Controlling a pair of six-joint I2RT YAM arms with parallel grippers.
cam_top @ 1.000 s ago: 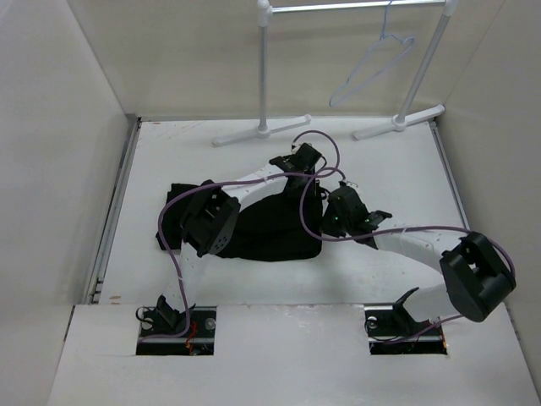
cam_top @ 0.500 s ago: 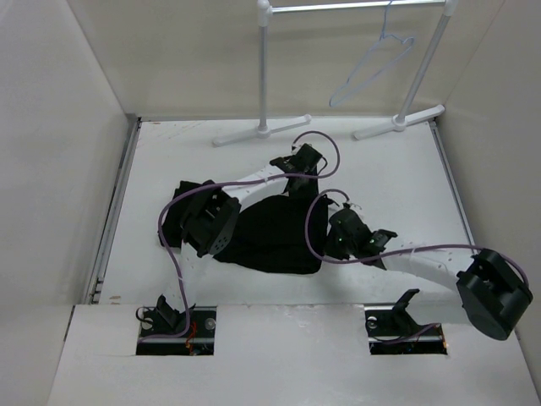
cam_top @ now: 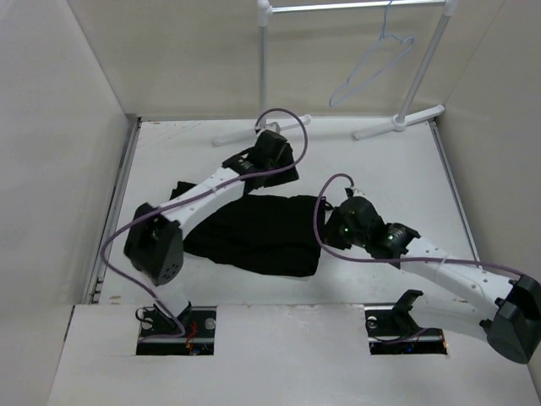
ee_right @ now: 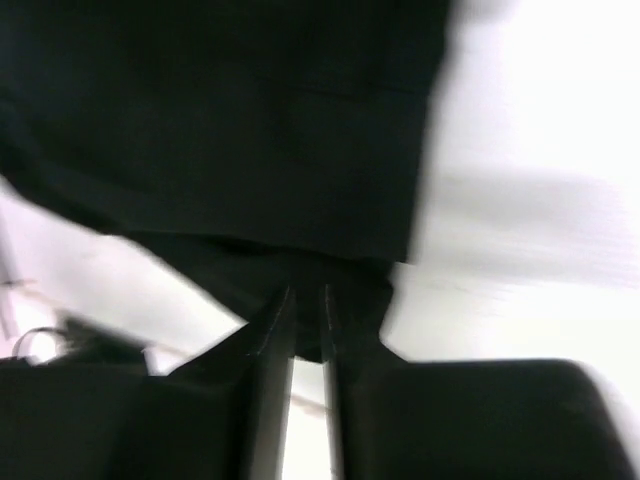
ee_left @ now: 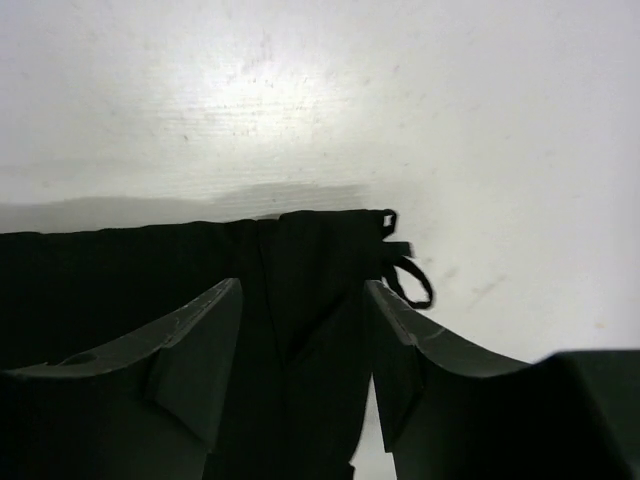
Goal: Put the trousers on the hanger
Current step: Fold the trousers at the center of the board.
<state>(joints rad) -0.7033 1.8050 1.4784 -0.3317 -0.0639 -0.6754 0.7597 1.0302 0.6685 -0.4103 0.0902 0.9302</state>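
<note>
Plainly, the trousers [cam_top: 254,233] lie flat on the surface [cam_top: 380,169], their long axis running left to right across its middle. The hanger [cam_top: 372,63] hangs from the rail [cam_top: 355,7] at the far right, well apart from the cloth and above it. Any move toward it has to carry the cloth back and to the right.

The left pincer [ee_left: 302,290] sits over the far edge of the trousers, released, its jaws standing apart with the cloth lying flat between them. The right pincer [ee_right: 305,292] is at the right-hand edge of the cloth. Its jaws are nearly together with a thin bright slit between them, but that view is blurred, so I cannot tell whether a fold is pinched. The hanger is on the right arm's side, though the left reaches further back.

The trousers are plain black, soft and limp, with a straight hemmed edge and a small drawstring loop [ee_left: 410,275] at its corner.
</note>
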